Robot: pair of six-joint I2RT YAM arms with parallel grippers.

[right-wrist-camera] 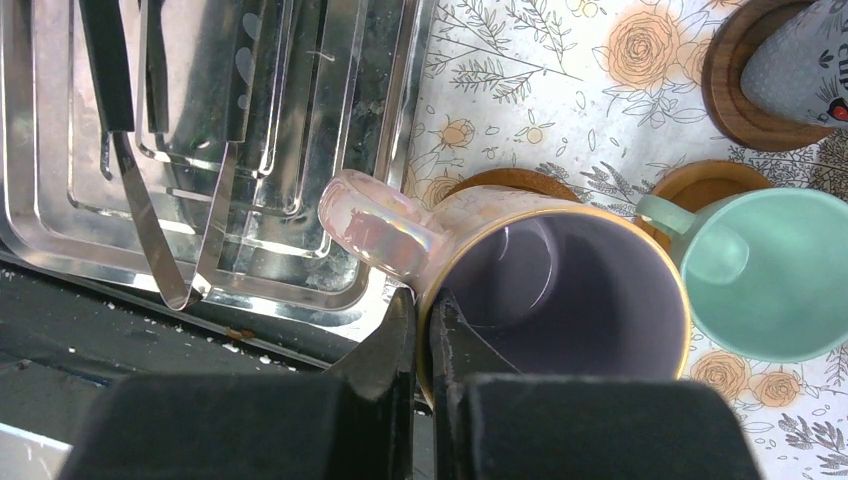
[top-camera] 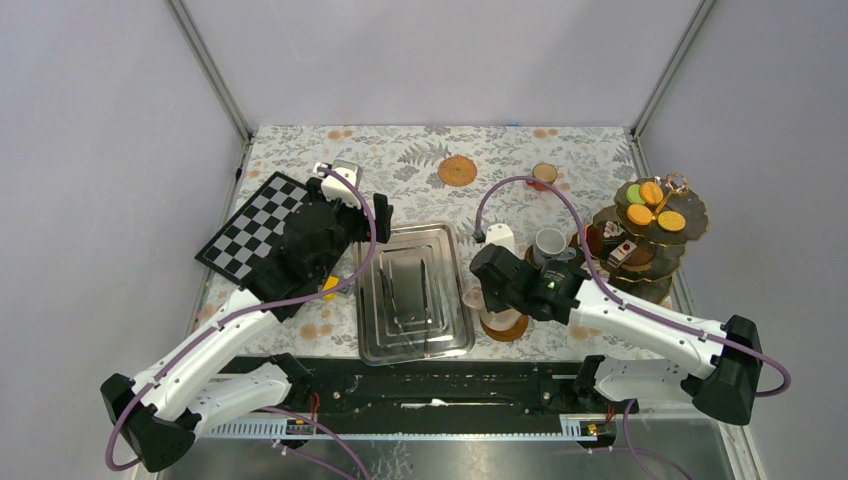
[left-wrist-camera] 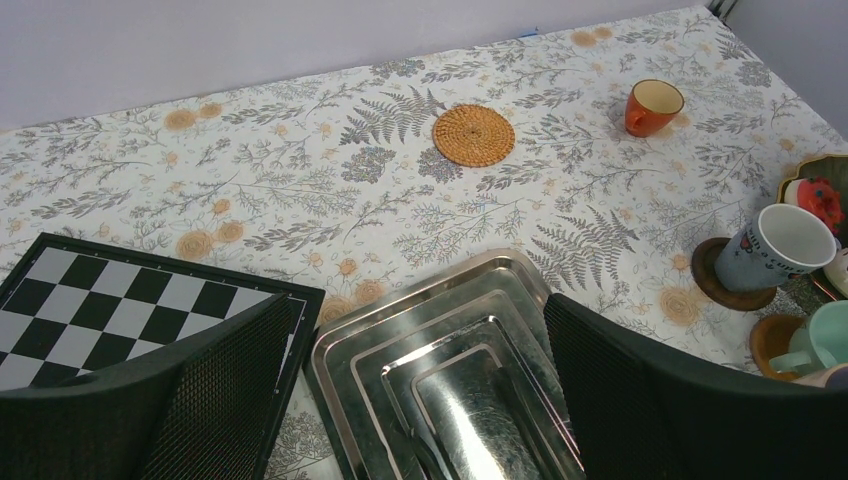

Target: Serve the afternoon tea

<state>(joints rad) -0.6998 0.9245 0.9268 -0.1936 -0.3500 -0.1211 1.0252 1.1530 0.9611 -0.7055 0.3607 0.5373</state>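
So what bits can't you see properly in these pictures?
- Top view: the shiny beige ceramic mug is mostly hidden under the right arm.
- Top view: a small yellow thing peeks out from under the left arm; too hidden to name.
- Left wrist view: the teal ceramic mug is cut off by the right edge.
- Right wrist view: the grey printed mug is cut off by the top corner.

Plain pale grey-lilac walls (top-camera: 440, 60) on three sides, silver metal posts (top-camera: 212, 72) at the back corners. Tabletop (top-camera: 420, 160) under white cloth (left-wrist-camera: 300, 180), grey fern and orange flower print. Black rail (top-camera: 430, 385) along near edge. Soft, even light.
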